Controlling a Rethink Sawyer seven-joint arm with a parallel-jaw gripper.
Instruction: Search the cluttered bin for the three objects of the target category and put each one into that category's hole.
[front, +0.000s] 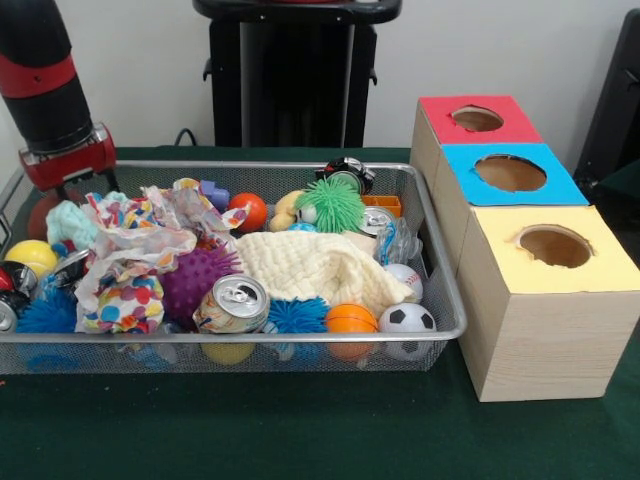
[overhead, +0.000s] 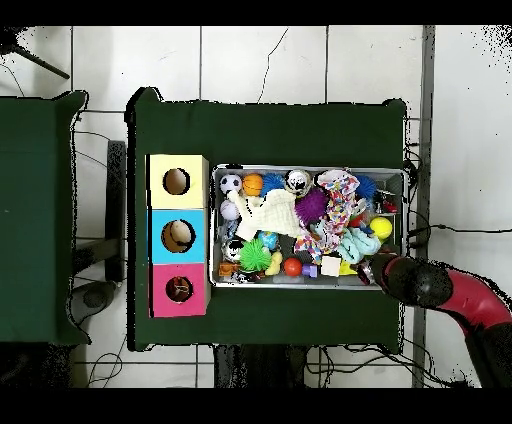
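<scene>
A wire bin (front: 300, 337) holds a jumble of toys. Along its near rim lie a soccer ball (front: 407, 320), a small basketball (front: 350, 318), a drink can (front: 233, 303) and a blue spiky ball (front: 297, 315). Further in are a baseball (front: 403, 278), a purple spiky ball (front: 195, 280), a green spiky ball (front: 330, 205), a red-orange ball (front: 249, 210) and a yellow ball (front: 32, 257). My gripper (front: 62, 190) hangs low over the bin's far left corner; in the overhead view the gripper (overhead: 383, 266) sits at the bin's lower right corner. Its tips are hidden among the clutter.
A cream cloth (front: 310, 265) and patterned cloths (front: 125, 300) cover part of the pile. Right of the bin stands a row of wooden boxes, each with one round hole: a red top (front: 475, 120), a blue top (front: 510, 173) and a yellow top (front: 555, 247).
</scene>
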